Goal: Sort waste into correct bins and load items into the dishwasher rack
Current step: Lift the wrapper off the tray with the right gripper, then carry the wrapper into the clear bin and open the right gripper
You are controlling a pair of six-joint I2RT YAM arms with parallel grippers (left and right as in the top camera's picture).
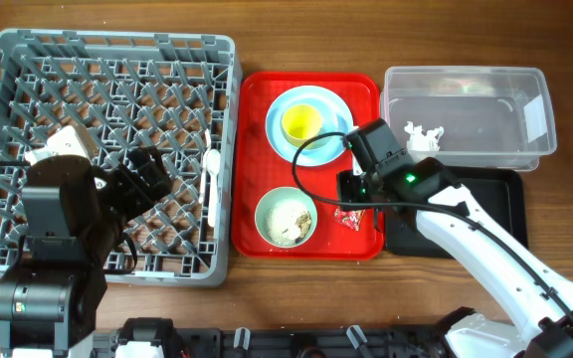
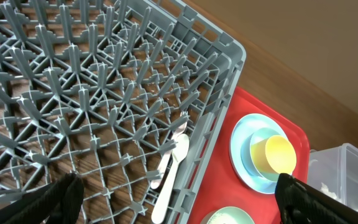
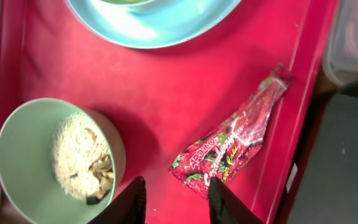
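The right claw (image 3: pixel 176 202) hangs low over the red tray (image 3: pixel 135 81). Its two fingers are apart and hold nothing. The red wrapper (image 3: pixel 232 149) lies flat on the red tray, near its right edge and just beside the claw, so I think it gets picked up next. The pale green bowl (image 3: pixel 17 143) sits on the red tray too, with rice scraps (image 3: pixel 73 155) inside. Left of the red tray, the left claw (image 2: pixel 182 205) is wide apart and empty over the dishwasher rack (image 2: pixel 219 87). The white spoon (image 2: pixel 166 193) and fork (image 2: pixel 180 121) lie in it.
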